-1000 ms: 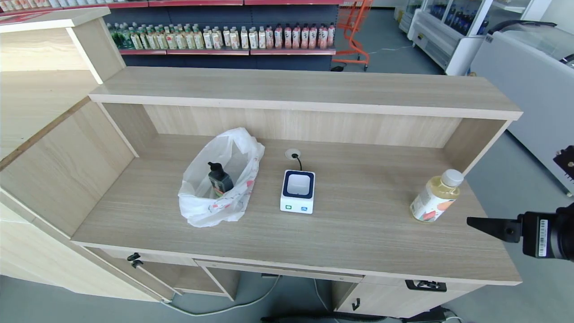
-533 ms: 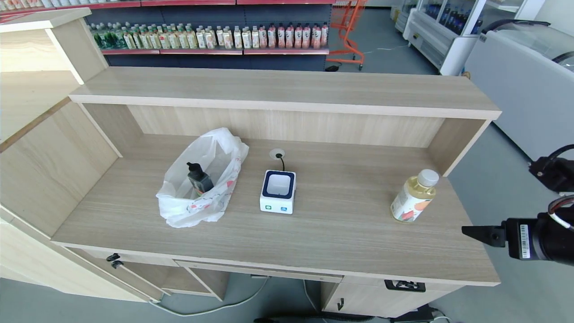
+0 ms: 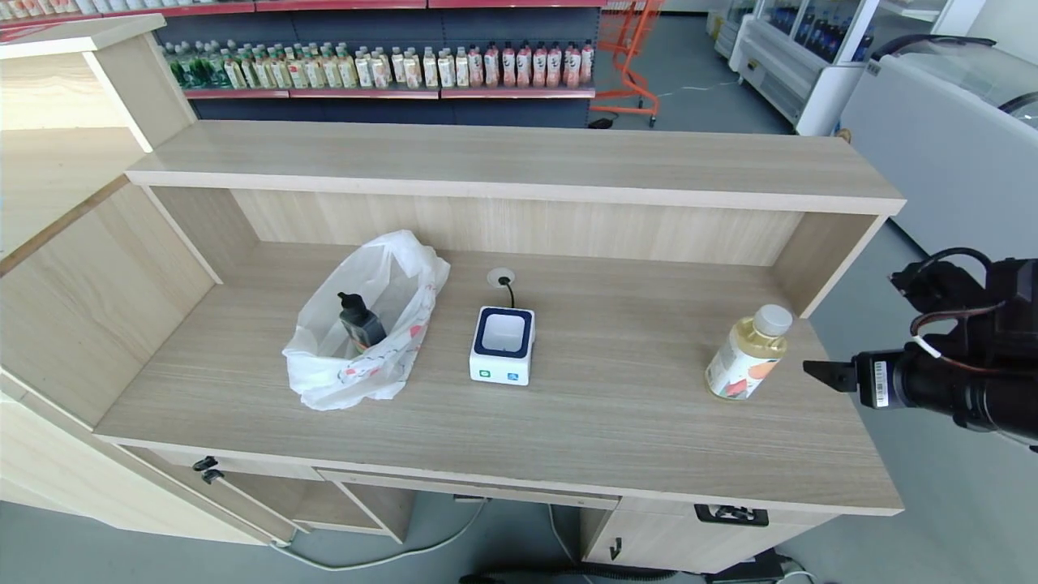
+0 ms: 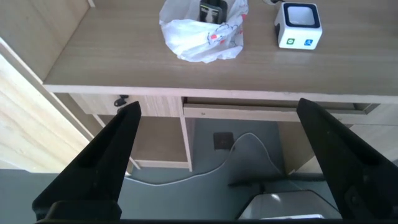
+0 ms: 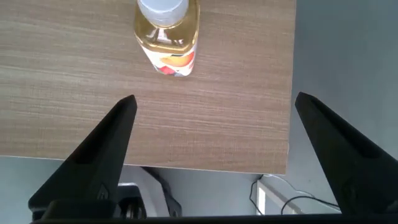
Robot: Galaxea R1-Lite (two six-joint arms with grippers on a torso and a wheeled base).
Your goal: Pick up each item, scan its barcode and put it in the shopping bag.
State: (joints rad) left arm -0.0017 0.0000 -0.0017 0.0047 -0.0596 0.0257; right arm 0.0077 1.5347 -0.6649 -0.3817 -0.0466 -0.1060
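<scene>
The bottle point(image 3: 748, 353) is standing upright at the table's point(image 3: 608, 422) right end. The right end effector point(image 5: 216, 102) is hovering near it, spread wide and holding nothing. The left end effector point(image 4: 219, 107) is hanging wide open, empty, out in front of the table and the shopping bag point(image 3: 381, 361).

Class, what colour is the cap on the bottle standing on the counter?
White; the cap shows best in the right wrist view.
</scene>
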